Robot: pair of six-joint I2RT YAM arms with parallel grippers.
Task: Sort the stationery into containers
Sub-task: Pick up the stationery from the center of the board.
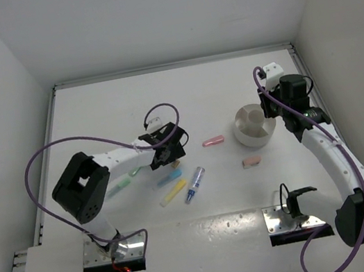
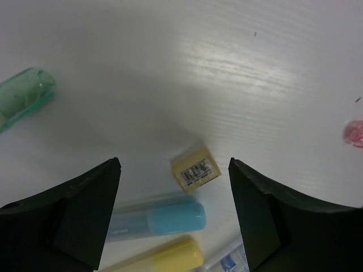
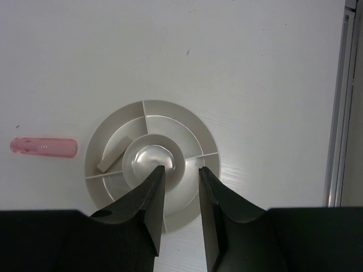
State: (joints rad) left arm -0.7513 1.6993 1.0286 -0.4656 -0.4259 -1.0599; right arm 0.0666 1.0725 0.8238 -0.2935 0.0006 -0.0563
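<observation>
While left tool (image 2: 174, 163) gapes over beige eraser (image 2: 195, 171), right tool (image 3: 181, 170) hangs barely parted, empty.

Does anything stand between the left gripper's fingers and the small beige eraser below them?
Nothing visible does. The beige eraser lies between the open fingers of the left gripper. The blue highlighter lies close beside it.

The left arm (image 1: 120, 162) and right arm (image 1: 333, 155) share white tubular links joined by bulky black joint housings. A purple cable (image 1: 32, 164) loops loosely along each. The left gripper (image 2: 174, 164) and right gripper (image 3: 181, 169) carry matte black, wedge-shaped fingers (image 2: 79, 215) tapering to blunt tips.
</observation>
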